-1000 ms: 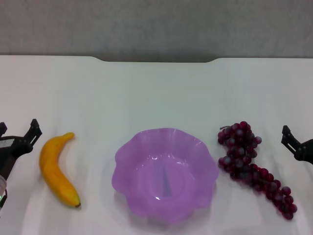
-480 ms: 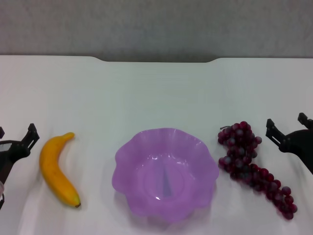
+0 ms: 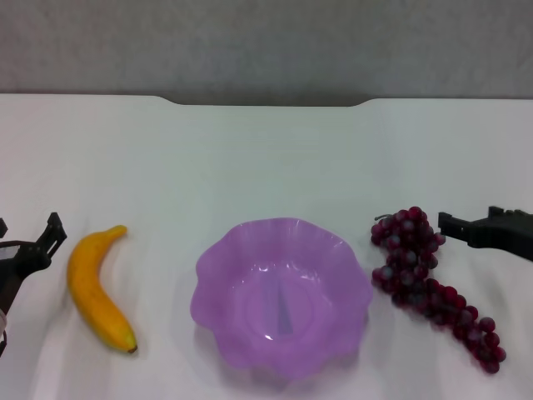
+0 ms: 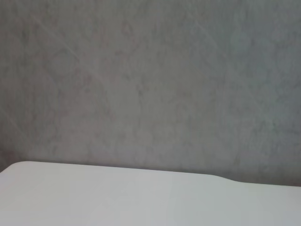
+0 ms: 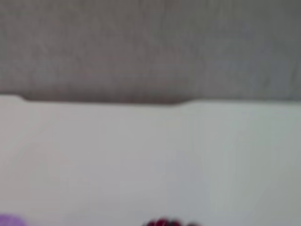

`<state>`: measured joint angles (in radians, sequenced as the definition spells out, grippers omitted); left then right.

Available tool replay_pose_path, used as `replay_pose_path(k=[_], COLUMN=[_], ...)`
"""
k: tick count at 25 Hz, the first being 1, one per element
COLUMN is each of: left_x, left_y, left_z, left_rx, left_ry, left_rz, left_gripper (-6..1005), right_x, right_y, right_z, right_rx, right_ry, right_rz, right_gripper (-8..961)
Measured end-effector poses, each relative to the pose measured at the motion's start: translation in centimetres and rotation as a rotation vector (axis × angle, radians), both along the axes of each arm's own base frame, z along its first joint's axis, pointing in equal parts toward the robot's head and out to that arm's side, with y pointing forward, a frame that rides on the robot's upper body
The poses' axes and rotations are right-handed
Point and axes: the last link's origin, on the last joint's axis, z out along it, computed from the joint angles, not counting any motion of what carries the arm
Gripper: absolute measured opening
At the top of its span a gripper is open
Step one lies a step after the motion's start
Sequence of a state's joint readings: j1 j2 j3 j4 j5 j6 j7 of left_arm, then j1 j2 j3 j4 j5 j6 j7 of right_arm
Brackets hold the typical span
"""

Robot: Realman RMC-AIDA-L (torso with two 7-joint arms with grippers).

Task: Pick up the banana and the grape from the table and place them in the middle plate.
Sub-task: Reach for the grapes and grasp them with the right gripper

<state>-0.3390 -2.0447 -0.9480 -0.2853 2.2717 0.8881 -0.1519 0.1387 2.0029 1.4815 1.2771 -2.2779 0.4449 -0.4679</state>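
The right tool (image 3: 450, 222) reached in from the right edge of the head view, its dark tip just beside the far end of the grape (image 3: 429, 279) but still well above the berries; whether its fingers were parted or pressed together could not be told, since it showed only as one flat dark shape. It held nothing. The left tool (image 3: 29, 242) sat at the left edge of the scene, near the far end of the banana (image 3: 93, 287) but apart from it, with two dark prongs spread and nothing between them, so it appeared released. The banana lay on the table (image 3: 266, 158) to the left of the middle plate (image 3: 281, 293), its dark tip pointing toward the near side and its paler end toward the far side. The grape lay to the right of the middle plate, running diagonally from its stem end on the far side to its narrow end on the near right, close to the plate's scalloped rim without clearly touching it. The middle plate held nothing. The right wrist view showed a sliver of the grape (image 5: 167, 222) and a corner of the middle plate (image 5: 11, 221) at its lower edge, with the notched far edge of the table beyond; the left wrist view showed only the table (image 4: 117, 197) and a grey wall (image 4: 150, 80).
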Motion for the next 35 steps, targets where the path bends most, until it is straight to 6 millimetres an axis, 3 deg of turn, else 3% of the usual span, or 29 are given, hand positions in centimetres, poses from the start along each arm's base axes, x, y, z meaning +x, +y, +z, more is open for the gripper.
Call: replay_pose_path(k=[6, 12, 22, 35], left_x=[0.1, 0.3, 0.4, 0.4], left_y=[0.2, 0.3, 0.5, 0.5], left_z=[0.0, 0.0, -0.1, -0.3], left_rx=[-0.001, -0.001, -0.003, -0.017], left_ry=[0.000, 0.000, -0.001, 0.000], left_rz=[-0.004, -0.008, -0.012, -0.007], left_gripper=[891, 890, 891, 890], right_x=[-2.0, -1.1, -1.2, -1.3], right_y=[1.4, 1.9, 3.4, 3.3], right_z=[3.0, 4.7, 1.0, -2.7], right_rx=[-0.214, -0.232, -0.372, -0.395], right_ry=[0.074, 0.038, -0.016, -0.044], right_rz=[-0.108, -0.178, -0.190, -0.150], right_gripper=[890, 889, 888, 886])
